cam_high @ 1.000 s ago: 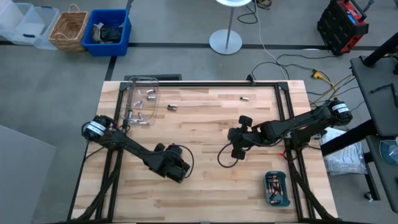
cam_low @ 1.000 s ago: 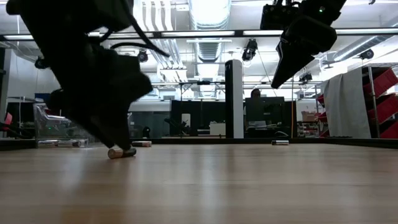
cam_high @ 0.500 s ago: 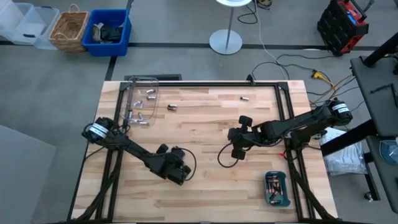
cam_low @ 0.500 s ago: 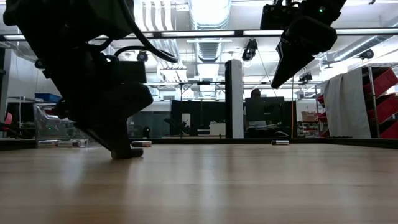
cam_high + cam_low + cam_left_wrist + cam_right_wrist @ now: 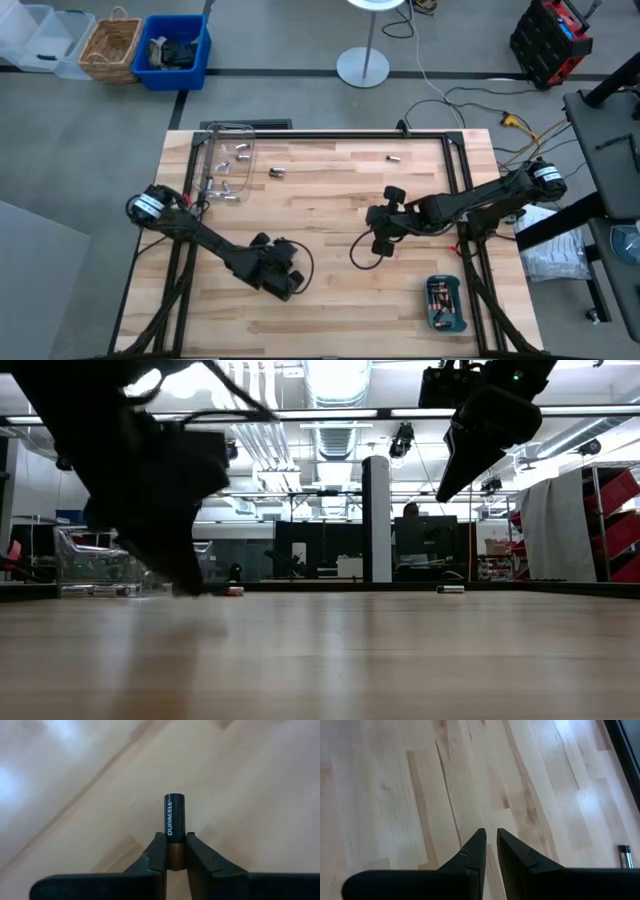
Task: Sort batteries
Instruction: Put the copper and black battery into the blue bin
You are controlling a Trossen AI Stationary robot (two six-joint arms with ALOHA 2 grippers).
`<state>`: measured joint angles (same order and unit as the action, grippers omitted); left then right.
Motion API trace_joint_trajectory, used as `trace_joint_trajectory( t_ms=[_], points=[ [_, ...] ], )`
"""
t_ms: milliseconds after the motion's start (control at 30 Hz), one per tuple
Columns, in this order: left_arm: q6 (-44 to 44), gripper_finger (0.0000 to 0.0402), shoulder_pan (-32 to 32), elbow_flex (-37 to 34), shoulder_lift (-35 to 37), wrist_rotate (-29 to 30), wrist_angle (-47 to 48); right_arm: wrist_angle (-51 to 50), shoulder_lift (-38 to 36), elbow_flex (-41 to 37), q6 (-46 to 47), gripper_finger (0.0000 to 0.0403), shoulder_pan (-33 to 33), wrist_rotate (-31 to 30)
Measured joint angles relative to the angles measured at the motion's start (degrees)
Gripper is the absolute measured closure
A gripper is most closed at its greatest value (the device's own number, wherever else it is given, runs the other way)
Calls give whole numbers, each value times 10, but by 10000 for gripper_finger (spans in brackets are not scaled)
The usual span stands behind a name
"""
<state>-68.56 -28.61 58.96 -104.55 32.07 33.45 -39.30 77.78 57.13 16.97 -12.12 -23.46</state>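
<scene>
The left tool [image 5: 174, 851] has lifted off the pale wooden surface [image 5: 330, 190], carrying the small black-and-copper cylindrical battery [image 5: 174, 830] that a second ago lay at its tip. In the low view that spot is now bare, and from above the arm has drawn slightly toward the left edge.

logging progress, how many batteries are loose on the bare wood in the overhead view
2: one battery beside the clear box, another near the far edge. The left gripper holds a third; others may be hidden.

Grey floor [image 5: 80, 150], blue bin [image 5: 176, 50], wicker basket [image 5: 111, 45].
</scene>
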Motion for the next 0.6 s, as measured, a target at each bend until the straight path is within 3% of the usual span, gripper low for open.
trace_joint_trajectory(
  t_ms=[167, 267, 433, 600],
  points=[
    [23, 380, -20, 0, 26, 50, -17, 22, 0, -8, -4, 364, 0, 0],
    [79, 380, -39, 0, 49, 96, -60, 73, 0, -21, -18, 364, 0, 1],
    [236, 380, -62, 0, 83, 165, -157, 271, 0, -61, -96, 364, -1, 51],
    [387, 380, -65, 1, 90, 174, -239, 496, 5, -107, -202, 364, -15, 139]
  ],
)
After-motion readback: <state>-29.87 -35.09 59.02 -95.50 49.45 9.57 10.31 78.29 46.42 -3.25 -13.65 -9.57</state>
